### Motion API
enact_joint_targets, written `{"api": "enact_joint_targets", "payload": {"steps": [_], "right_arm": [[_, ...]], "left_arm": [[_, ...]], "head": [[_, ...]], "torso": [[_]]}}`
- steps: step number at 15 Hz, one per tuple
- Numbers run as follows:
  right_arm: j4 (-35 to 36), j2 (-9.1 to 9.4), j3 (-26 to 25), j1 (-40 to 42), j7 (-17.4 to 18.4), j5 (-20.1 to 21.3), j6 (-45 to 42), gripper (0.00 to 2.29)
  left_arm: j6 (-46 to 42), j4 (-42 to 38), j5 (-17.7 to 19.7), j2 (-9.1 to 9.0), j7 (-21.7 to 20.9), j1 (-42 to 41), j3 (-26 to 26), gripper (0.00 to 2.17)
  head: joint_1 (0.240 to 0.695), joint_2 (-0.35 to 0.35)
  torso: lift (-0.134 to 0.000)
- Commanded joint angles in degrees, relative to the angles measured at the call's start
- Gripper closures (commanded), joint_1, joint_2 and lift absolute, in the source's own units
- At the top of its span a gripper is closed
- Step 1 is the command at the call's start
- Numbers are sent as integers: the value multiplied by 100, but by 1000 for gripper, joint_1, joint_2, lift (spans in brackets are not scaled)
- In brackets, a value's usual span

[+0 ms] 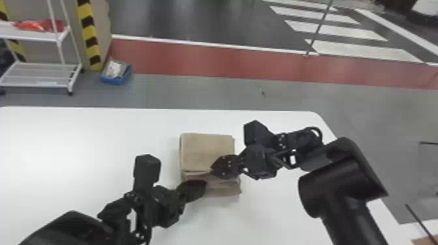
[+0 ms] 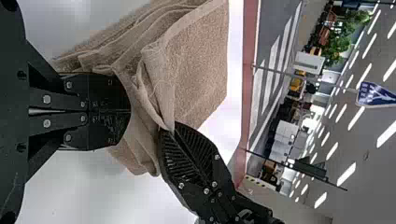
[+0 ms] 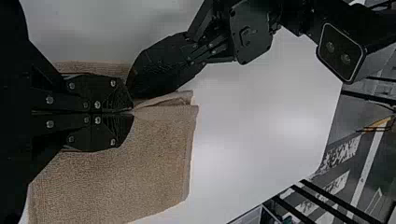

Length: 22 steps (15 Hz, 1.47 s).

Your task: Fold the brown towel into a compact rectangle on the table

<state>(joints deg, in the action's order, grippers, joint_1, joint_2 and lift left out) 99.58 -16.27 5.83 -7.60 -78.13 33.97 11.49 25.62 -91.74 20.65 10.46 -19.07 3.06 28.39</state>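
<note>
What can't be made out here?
- Head view: brown towel beneath the right tool, which covers it; blue bin's contents, too small.
- Left wrist view: folds behind the left tool; towel's top-edge part, cut off.
- Right wrist view: towel cut off by bottom edge.

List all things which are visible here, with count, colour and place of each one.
Towel: one, brown, on table
Table: one, white, under towel
Cart: one, white, beyond table, left
Red material: count unclear, cart's upper shelf
Bin: one, blue, floor near cart
Striped bands: two, yellow-black, near cart
Floor strip: one, red, beyond table
Crosswalk bars: several, white, background
Road sign: one, blue-white, background
Plants: several, green, background
Arms: two, black, either side
Left gripper: one, black, at towel
Right gripper: one, black, pinching towel
</note>
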Motion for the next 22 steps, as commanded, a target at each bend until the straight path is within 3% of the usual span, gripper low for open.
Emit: {"api": "enact_joint_targets", "payload": {"steps": [1, 2, 4, 5, 11, 14, 18, 19, 20, 21, 22], "right_arm": [[53, 10, -187, 83, -19, -162, -28, 886], [62, 10, -249, 118, -19, -242, -45, 883], [167, 1, -425, 162, -19, -417, -80, 542], [176, -7, -425, 171, -19, -444, -80, 485], [369, 45, -1066, 285, -19, -1112, -10, 451], [475, 177, -1541, 426, -19, -1569, -151, 390], [282, 195, -2227, 514, -19, -2386, -449, 228], [255, 195, -2358, 549, -19, -2615, -467, 171], [255, 221, -2464, 549, 53, -2808, -449, 124], [255, 291, -2525, 558, 237, -2834, -414, 113], [255, 388, -2569, 558, 527, -2834, -326, 117]], "left_arm": [[0, -2, 0, 0, 0, 2, 8, 1710], [0, -11, 0, 0, 0, -7, 8, 1710], [0, -19, 0, 0, 0, -7, -1, 1710], [0, -19, 0, 0, 0, -7, -1, 1710], [387, -599, 53, 106, 26, -236, -71, 1710], [704, -1338, 255, 405, 26, -596, -361, 1706], [704, -2023, 501, 765, 53, -983, -1020, 1700], [598, -2050, 501, 844, 193, -983, -1134, 1575], [264, -2032, 484, 914, 448, -974, -1275, 1133], [-140, -1944, 466, 967, 650, -948, -1407, 539], [-703, -1777, 440, 993, 870, -895, -1512, 90]], "head": [[695, -231], [695, -232], [695, -240], [695, -243], [695, -261], [695, -274], [695, -269], [695, -265], [695, -249], [695, -237], [695, -218]], "torso": [[-124], [-124], [-124], [-124], [-124], [-124], [-124], [-124], [-124], [-124], [-124]]}}
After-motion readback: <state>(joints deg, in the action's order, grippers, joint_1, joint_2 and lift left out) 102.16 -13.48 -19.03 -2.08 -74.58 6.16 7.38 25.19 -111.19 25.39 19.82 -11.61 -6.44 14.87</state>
